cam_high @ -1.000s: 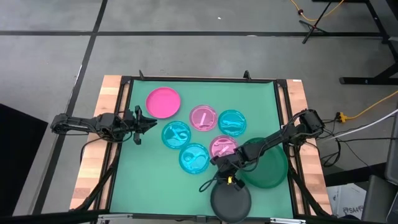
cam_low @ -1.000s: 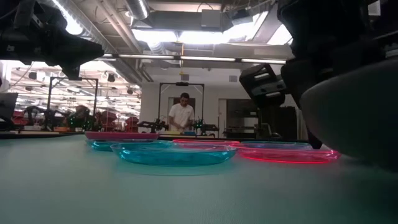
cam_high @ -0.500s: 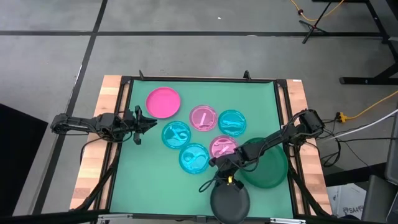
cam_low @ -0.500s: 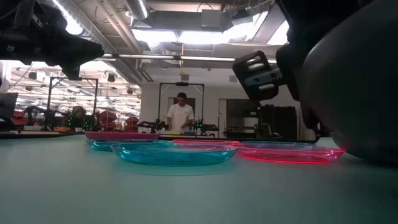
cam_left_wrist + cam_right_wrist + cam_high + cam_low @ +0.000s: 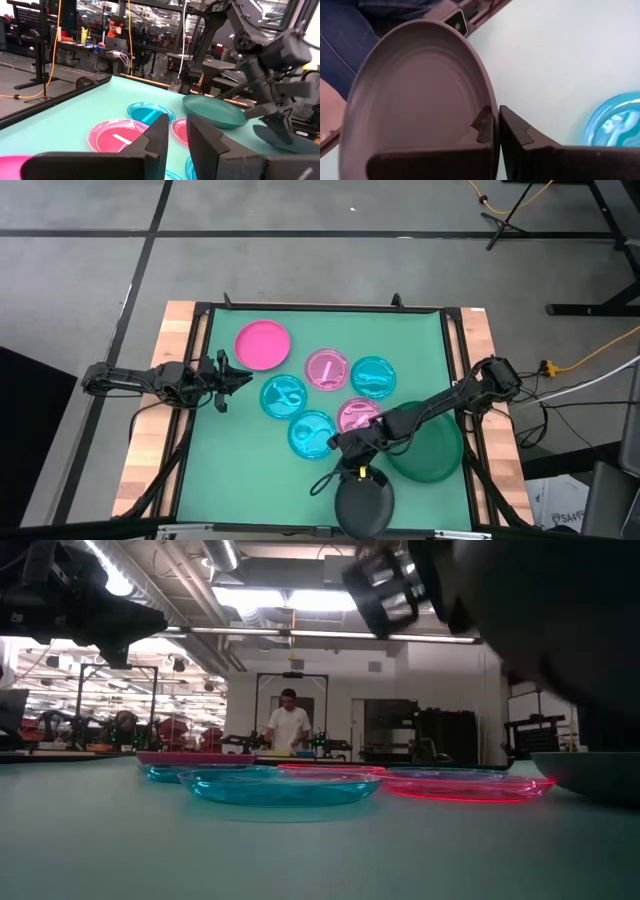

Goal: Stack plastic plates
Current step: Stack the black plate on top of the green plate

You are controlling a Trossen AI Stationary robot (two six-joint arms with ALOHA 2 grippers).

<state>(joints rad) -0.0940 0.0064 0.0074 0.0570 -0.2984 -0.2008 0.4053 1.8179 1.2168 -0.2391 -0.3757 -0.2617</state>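
Note:
My right gripper is shut on the dark grey plate, which is held up near the table's near edge and fills the upper right of the low view. The large dark green plate lies flat beside it on the right. The hot pink plate lies at the far left. Three cyan plates and two translucent pink ones lie flat in the middle. My left gripper waits part open at the left edge. My right gripper pinches the grey plate's rim on its far side, one finger on the hollow upper face and the other on the underside. The fingers slant down from the far right. The plate is lifted clear and tilted, reaching out beyond the fingertips.
The green mat has free room at its near left. Black rails frame the table. A person's blue-clad leg shows past the near edge. Another person stands far behind the table.
My right gripper has moved a little toward the table's left and near edge and risen, still shut on the grey plate. The plate has gone from low over the table to lifted clear, climbing high in the low view.

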